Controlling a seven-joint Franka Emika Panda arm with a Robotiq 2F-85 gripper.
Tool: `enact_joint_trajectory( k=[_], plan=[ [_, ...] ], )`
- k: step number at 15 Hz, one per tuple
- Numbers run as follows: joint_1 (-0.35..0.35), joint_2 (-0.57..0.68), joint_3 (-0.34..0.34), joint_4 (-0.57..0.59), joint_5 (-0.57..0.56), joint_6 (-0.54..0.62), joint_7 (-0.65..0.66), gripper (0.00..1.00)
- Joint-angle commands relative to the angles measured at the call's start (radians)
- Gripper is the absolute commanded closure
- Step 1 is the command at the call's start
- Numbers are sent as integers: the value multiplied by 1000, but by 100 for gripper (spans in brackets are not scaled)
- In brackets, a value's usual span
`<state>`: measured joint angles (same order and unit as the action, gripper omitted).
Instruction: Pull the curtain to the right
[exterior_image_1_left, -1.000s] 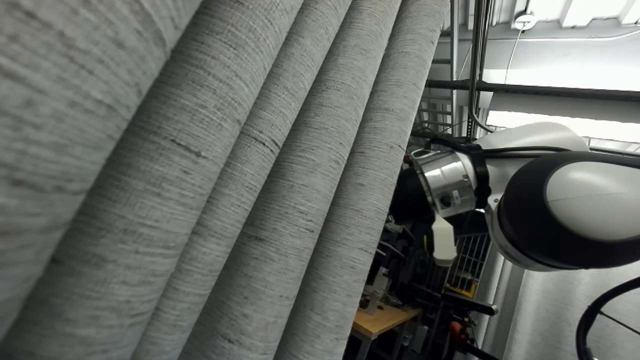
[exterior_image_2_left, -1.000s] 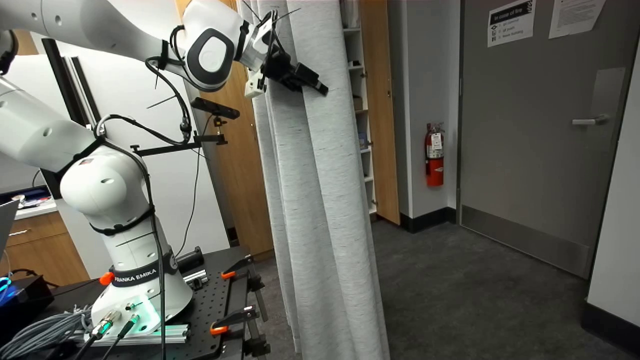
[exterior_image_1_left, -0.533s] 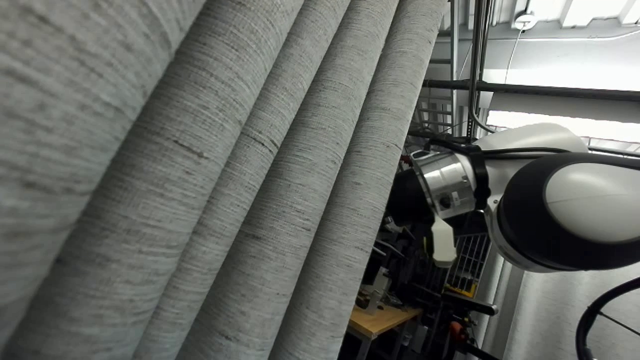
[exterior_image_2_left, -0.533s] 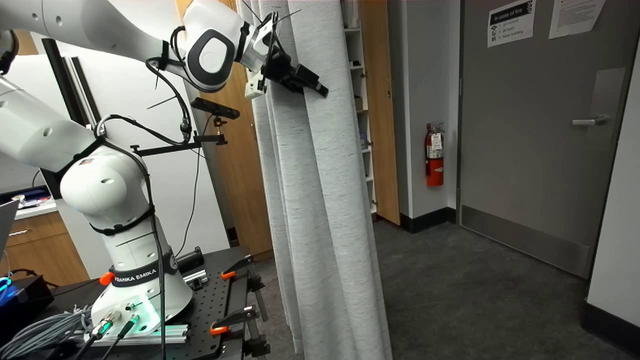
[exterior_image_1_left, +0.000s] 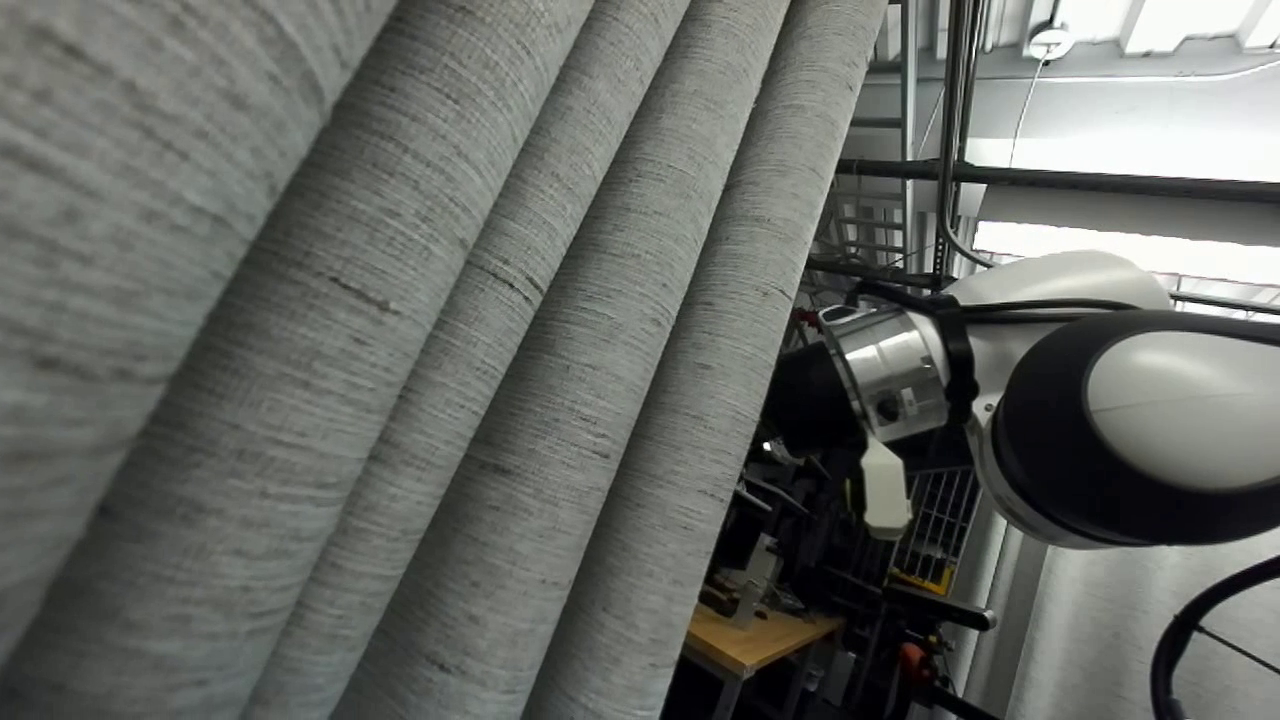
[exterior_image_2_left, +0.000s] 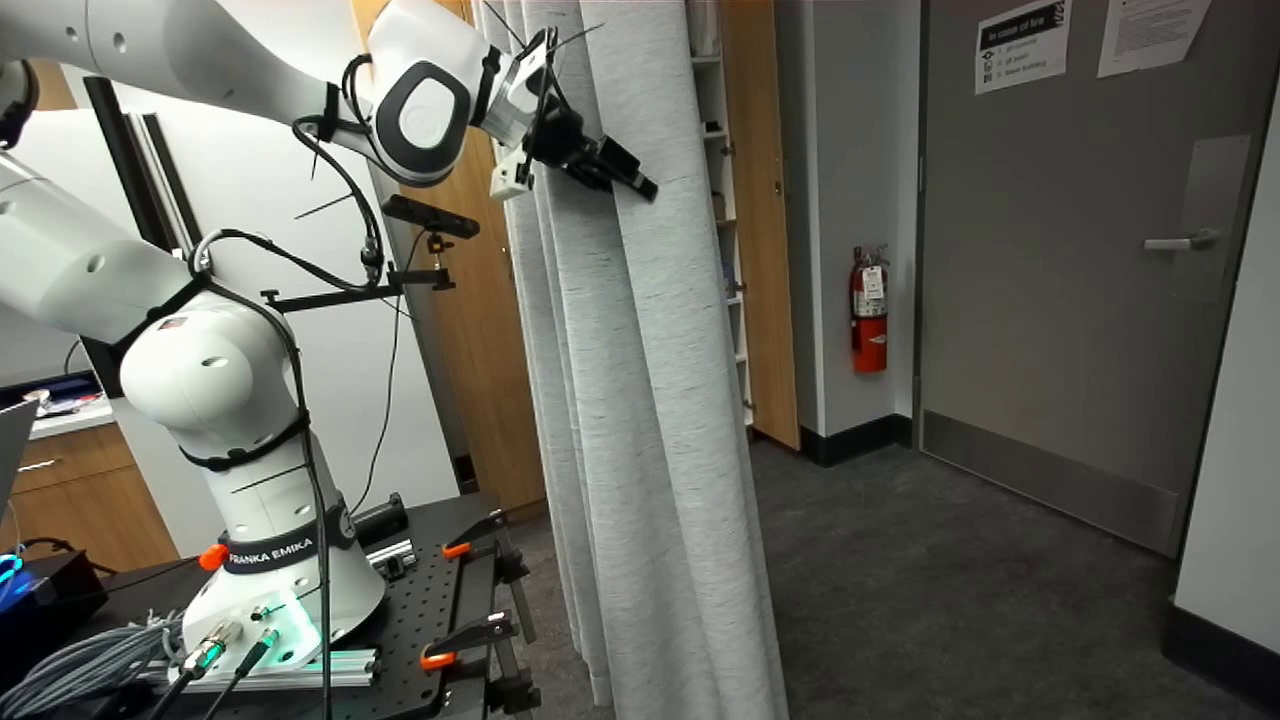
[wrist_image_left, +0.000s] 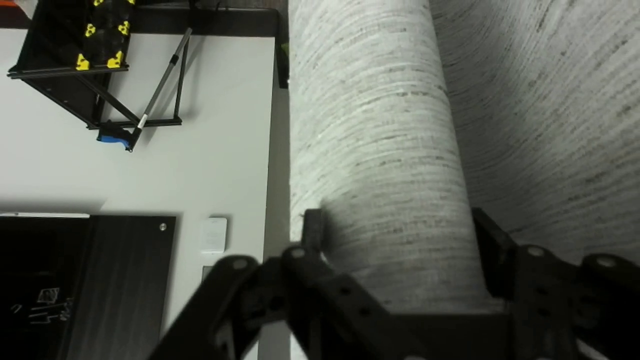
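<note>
Fingers (wrist_image_left: 313, 232) stand well apart in the wrist view, with one rounded pleat of the curtain (wrist_image_left: 385, 125) filling the gap between them. The finger at the left of that view overlaps the pleat near its edge, and the fabric is shaded just beside its tip. The finger at the right stands along the pleat's opposite border, next to a deeper, darker fold. Whether the gripper (wrist_image_left: 397, 235) presses on the fabric from both sides cannot be told. Left of the pleat, a white wall (wrist_image_left: 225, 160) is visible. In an exterior view, the arm (exterior_image_2_left: 220, 370) reaches out toward the curtain and the gripper tilts downward, one fingertip showing against the curtain's front face, high on the drape. Below it the fabric hangs in long, slightly slanted pleats (exterior_image_2_left: 660, 450) past the lower edge of view. A wooden cabinet door (exterior_image_2_left: 762, 230) stands behind the curtain, and a fire extinguisher (exterior_image_2_left: 869, 310) hangs between that and a grey door (exterior_image_2_left: 1080, 280). In an exterior view, the curtain (exterior_image_1_left: 480, 350) fills the left and centre with diagonal pleats, the outermost hiding the fingers; a metal wrist flange (exterior_image_1_left: 893, 370) shows beside the fabric, with a wooden table (exterior_image_1_left: 760, 645) in the background.
</note>
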<state>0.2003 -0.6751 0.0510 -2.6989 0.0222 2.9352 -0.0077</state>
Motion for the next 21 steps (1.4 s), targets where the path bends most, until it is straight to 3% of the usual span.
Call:
enact_joint_trajectory(
  k=[1, 7, 12, 15, 21],
  plan=[
    [-13, 4, 8, 0, 5, 20, 6, 58],
    [-30, -1, 15, -33, 1, -2, 12, 100],
    [-85, -1, 22, -64, -9, -25, 35, 100],
    [-179, -10, 46, -77, -37, -38, 50, 100],
    [-431, -36, 125, -85, -158, -77, 86, 100]
  ],
)
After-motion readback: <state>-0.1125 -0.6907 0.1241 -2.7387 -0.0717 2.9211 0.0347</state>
